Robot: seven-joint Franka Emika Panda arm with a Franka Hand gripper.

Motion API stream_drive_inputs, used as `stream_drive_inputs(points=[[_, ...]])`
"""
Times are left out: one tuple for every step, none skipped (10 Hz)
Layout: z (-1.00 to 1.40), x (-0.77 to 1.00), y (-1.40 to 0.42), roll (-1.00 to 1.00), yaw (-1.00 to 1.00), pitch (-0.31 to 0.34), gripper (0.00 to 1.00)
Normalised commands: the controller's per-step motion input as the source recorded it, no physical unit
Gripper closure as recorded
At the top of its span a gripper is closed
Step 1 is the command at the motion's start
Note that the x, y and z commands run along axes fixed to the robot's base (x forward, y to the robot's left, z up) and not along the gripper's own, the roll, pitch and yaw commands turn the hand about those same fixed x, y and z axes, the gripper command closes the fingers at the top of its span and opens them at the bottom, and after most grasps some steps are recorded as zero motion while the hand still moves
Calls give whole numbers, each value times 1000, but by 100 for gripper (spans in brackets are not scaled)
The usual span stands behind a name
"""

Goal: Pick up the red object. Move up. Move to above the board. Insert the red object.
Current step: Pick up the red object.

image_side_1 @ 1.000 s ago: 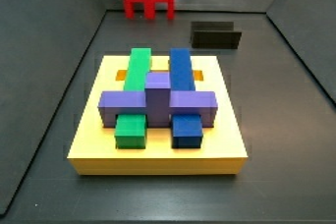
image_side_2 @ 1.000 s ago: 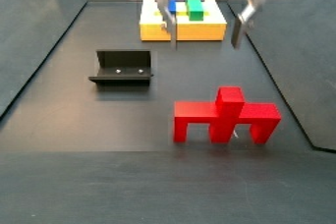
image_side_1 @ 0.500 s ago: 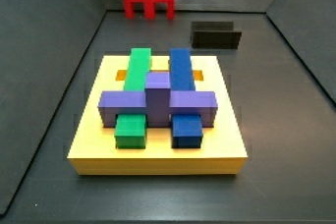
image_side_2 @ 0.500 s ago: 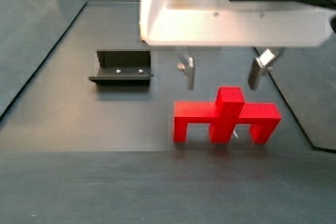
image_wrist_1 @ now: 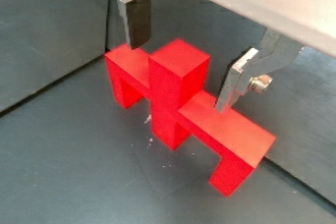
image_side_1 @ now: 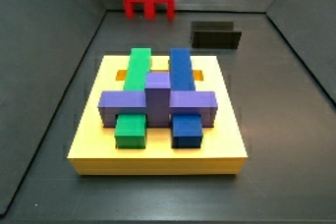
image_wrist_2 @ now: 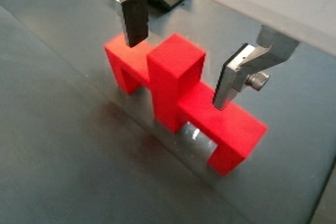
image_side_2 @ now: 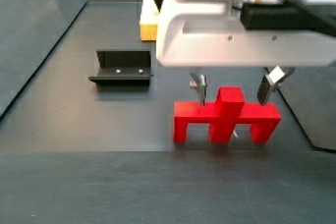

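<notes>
Four steps to go, none finished! The end effector (image_wrist_1: 184, 56) hangs right over the red object (image_wrist_1: 182, 102), fingers (image_wrist_2: 133, 20) spread wide on either side of the upright stem, gripping nothing yet. That red object sits on the dark desk (image_side_2: 79, 140) at the far end from the board (image_side_1: 159, 154), well apart from it. Lifting, carrying across and inserting all remain, by the look of it.

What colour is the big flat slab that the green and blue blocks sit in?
The board is yellow, clearest in a side view. The gripper is far from it, open over the red object.
</notes>
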Motion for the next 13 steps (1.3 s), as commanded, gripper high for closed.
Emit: stream_drive_inputs(points=[[-149,0,49,114,-91,0,0],[-111,0,11,101,-97,0,0],[-111,0,6,123,-146,0,0],[-66,0,0,100,-123,0,0],[-23,0,0,80,-106,0,0],[0,0,0,27,-3,0,0],[0,0,0,0,0,0,0],[0,0,0,0,0,0,100],[0,0,0,0,0,0,100],[0,0,0,0,0,0,100],[0,0,0,0,0,0,100],[0,0,0,0,0,0,100],[0,0,0,0,0,0,100]])
